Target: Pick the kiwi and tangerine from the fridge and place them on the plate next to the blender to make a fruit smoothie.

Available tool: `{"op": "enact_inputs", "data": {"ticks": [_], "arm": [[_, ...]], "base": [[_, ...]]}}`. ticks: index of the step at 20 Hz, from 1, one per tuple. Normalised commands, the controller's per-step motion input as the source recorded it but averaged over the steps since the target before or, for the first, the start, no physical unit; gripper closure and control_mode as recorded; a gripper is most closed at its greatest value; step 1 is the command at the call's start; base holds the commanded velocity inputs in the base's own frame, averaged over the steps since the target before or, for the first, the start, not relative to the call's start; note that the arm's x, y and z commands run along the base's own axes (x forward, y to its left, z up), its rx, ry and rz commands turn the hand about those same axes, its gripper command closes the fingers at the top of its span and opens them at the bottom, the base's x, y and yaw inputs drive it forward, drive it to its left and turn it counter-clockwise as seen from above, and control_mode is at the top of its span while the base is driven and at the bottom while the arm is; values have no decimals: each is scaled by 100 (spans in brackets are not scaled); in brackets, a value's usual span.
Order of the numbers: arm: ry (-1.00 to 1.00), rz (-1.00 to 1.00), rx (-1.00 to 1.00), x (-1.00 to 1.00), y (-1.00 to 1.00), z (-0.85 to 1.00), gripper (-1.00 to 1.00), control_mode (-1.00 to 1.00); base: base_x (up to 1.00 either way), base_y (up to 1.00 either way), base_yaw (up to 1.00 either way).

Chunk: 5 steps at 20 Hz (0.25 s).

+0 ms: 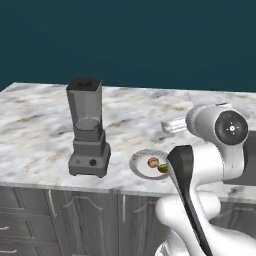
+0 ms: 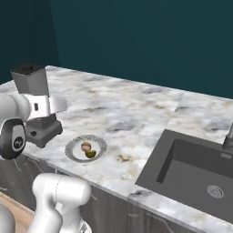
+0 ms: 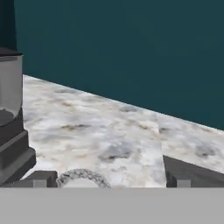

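Hand (image 3: pixel 109 180): fingers spread wide, nothing pinched, held above the plate's rim. Plate (image 1: pixel 140 165): set on the marble tabletop (image 1: pixel 40 130) beside the blender (image 1: pixel 88 129), 2 fruits recorded on it, tangerine (image 1: pixel 153 162) touching kiwi (image 1: pixel 162 168). Both placements judged done.

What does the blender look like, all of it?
The blender is dark grey and stands upright on the marble counter. A square see-through jar, narrowing downward, has a black lid on top. Below is a blocky base with small buttons on its front. A small round plate lies just beside it, not touching.
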Motion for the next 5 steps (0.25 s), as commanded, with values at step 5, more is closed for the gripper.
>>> {"op": "enact_inputs", "data": {"ticks": [5], "arm": [[-25, 2, -5, -44, 8, 24, -100, -100]], "base": [[0, 0, 0]]}}
